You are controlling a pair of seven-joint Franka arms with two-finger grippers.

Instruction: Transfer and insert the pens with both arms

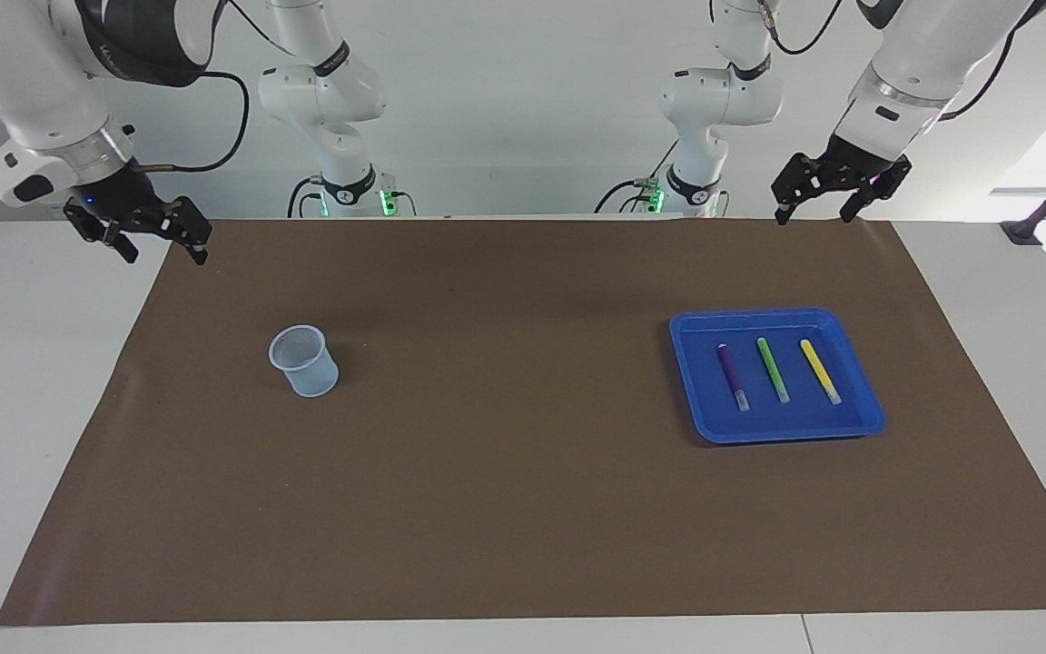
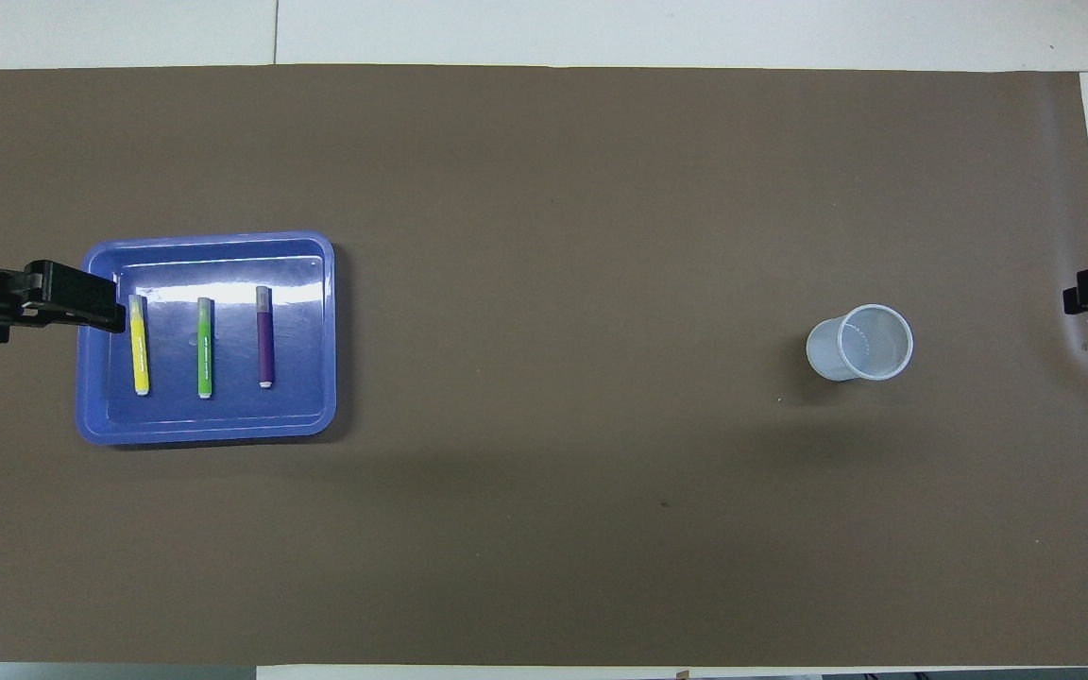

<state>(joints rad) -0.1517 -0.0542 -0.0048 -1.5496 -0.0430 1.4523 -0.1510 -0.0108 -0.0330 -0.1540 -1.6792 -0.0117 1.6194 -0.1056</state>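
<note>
2 large white arms wait raised at the robots' edge of the worktop [image 1: 24,381], each over a corner of the brown mat [image 1: 523,509]. Both grippers stand wide with nothing in them: the left gripper [image 1: 821,214] over the corner at the left arm's end, the right gripper [image 1: 164,252] over the corner at the right arm's end.

Next in size, the blue tray [image 1: 863,413] sits toward the left arm's end, and the pale plastic cup [image 1: 304,361] stands upright toward the right arm's end, well apart from it. In the tray lie 3 pens side by side, apart from one another: the purple pen [image 1: 732,375], the green pen [image 1: 773,370] and the yellow pen [image 1: 820,371]. None is lifted yet.

Risks, as I judge them: a slim pen lying flat on a glossy tray could slip or roll from the fingertips; a handover in mid-air could drop it; the light cup could tip if a pen strikes its rim.

The mat lies flat and matte on a white worktop against a plain white wall, with the bases of the same 2 arms [image 1: 332,100] there.
</note>
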